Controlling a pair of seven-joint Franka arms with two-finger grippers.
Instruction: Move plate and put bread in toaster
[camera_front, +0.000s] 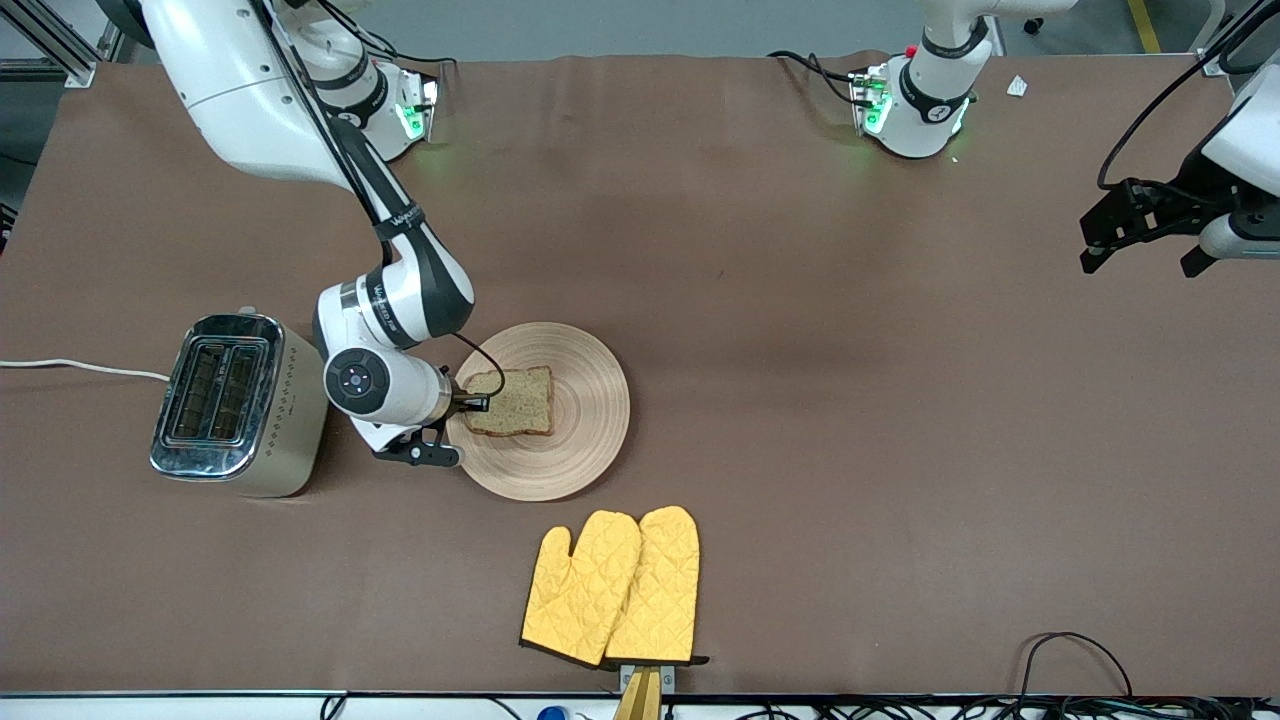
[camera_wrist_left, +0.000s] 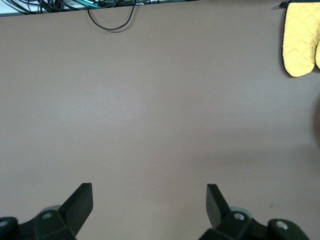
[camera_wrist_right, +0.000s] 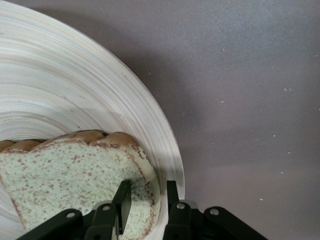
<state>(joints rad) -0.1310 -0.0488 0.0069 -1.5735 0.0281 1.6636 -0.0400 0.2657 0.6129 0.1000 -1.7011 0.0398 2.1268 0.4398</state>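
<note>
Right tool (camera_wrist_right: 145, 202): fingers narrowly apart, straddling plate-side edge of brown speckled bread slice (camera_front: 512, 401), not yet clamped; low approach judged a pinch on crust.

Bread lies on large round pale wooden plate (camera_front: 580, 440), mid-tabletop.

Cream-and-chrome two-slot toaster (camera_front: 235, 405) beside plate, toward right arm's end, slots up.

Left tool (camera_wrist_left: 149, 200): fingers wide apart, waiting over bare tabletop (camera_front: 850, 400).

Yellow quilted oven mitts (camera_front: 612, 587) at camera-side edge.

Arm lettering unreadable.

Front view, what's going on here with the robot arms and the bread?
The right gripper is down at the edge of the plate, its fingers narrowly apart astride the rim and the bread's crust. The bread lies on the plate beside the toaster, whose slots are empty. The left gripper waits open over bare table at its own end. Yellow oven mitts lie nearer the camera.
</note>
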